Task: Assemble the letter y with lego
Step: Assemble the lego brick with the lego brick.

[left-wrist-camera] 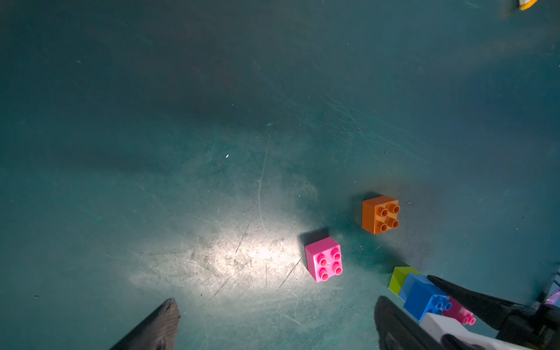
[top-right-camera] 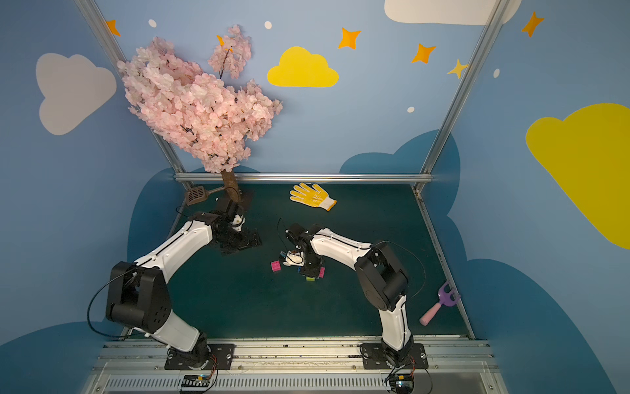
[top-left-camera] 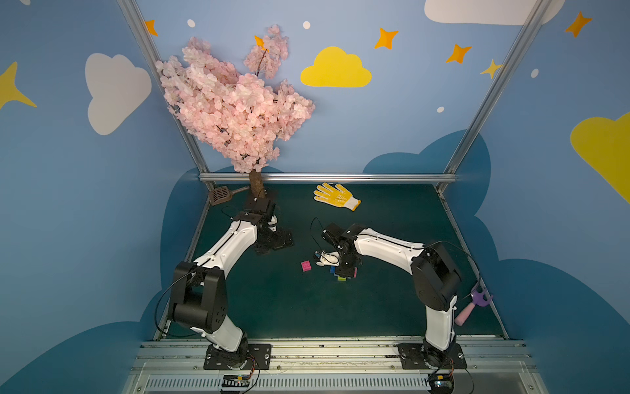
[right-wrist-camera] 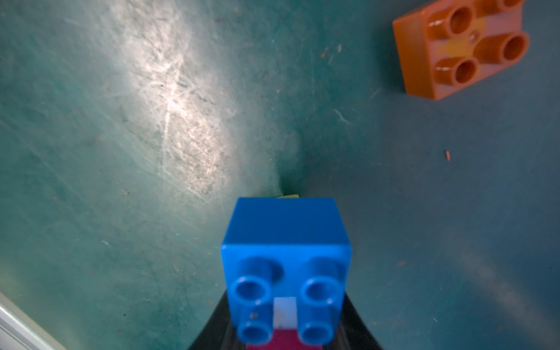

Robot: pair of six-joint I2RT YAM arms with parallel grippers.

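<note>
The lego cluster (top-left-camera: 342, 274), with a blue brick (right-wrist-camera: 285, 239) on top, stands mid-worktop (top-left-camera: 375, 307), pinched by the right claw (top-left-camera: 344, 270). A loose pink brick (top-left-camera: 305, 265) lies just left and an orange brick (left-wrist-camera: 380, 214) nearby. The left claw (left-wrist-camera: 277, 300) gapes wide, far left.

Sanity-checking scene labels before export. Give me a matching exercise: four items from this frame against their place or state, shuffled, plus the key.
Things:
1. blue brick
2. orange brick
3. yellow glove
4. left gripper

Places or states:
a. open, holding nothing
b. lying by the back rail
c. clamped in the right gripper
d. loose on the mat, studs up

Pairs: 1-c, 2-d, 3-b, 4-a
</note>
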